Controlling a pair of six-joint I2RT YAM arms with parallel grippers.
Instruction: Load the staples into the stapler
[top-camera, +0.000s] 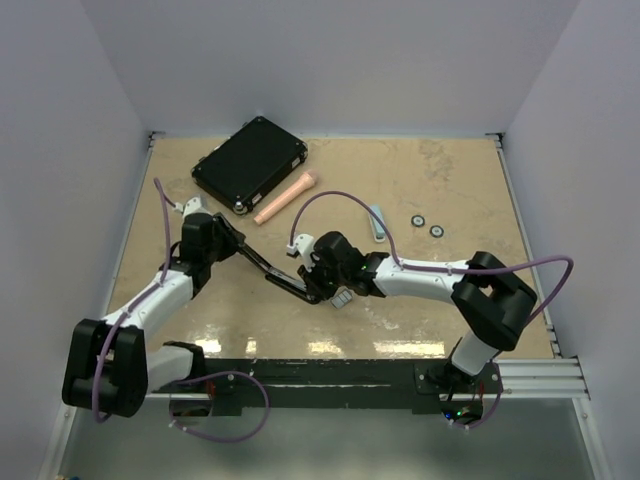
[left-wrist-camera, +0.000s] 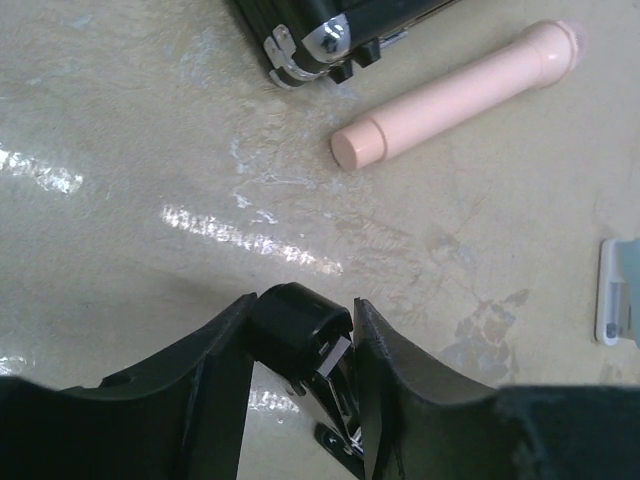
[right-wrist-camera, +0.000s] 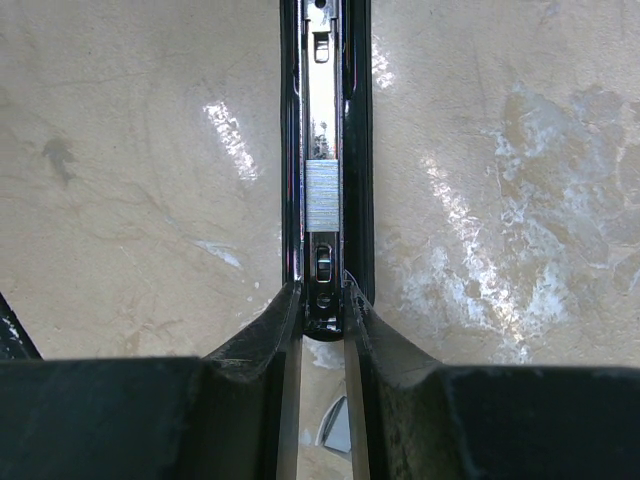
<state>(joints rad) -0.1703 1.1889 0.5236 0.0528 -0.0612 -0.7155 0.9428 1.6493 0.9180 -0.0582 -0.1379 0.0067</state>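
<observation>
Because loading calls for the stapler (top-camera: 272, 268) to be opened out and kept from sliding, the top view shows both arms meeting on it in the middle of the counter (top-camera: 450, 180). The left tool (top-camera: 241, 244) is at its far-left end and the right tool (top-camera: 323, 283) at its near-right end. Well apart from them lie a black case (top-camera: 250, 163), a pink cylinder (top-camera: 285, 197), a pale second stapler (top-camera: 377, 222) and two small black rings (top-camera: 419, 221), none of them in play.

From the left wrist, the left tool is about half closed around the stapler's rounded black end. One finger (left-wrist-camera: 215, 380) rests against its side and the other sits just beside a bright metal edge, so it has hold of that end. I judge the grip is there to control the upper arm, keeping it swung clear of the channel until it can be brought down.

From the right wrist, the right tool is nearly closed, its fingers (right-wrist-camera: 385, 340) clamped on either side of the near end of the open channel. That pins the channel straight up the middle of the view. The staples (right-wrist-camera: 322, 200) lie inside the channel, a short ribbed silver block partway along between the black side walls, apart from the fingertips. The strip looks seated, so closing the stapler appears to be what is left. The right clamp serves as the anchor for that. A cover lowered crooked could catch on the rail.
</observation>
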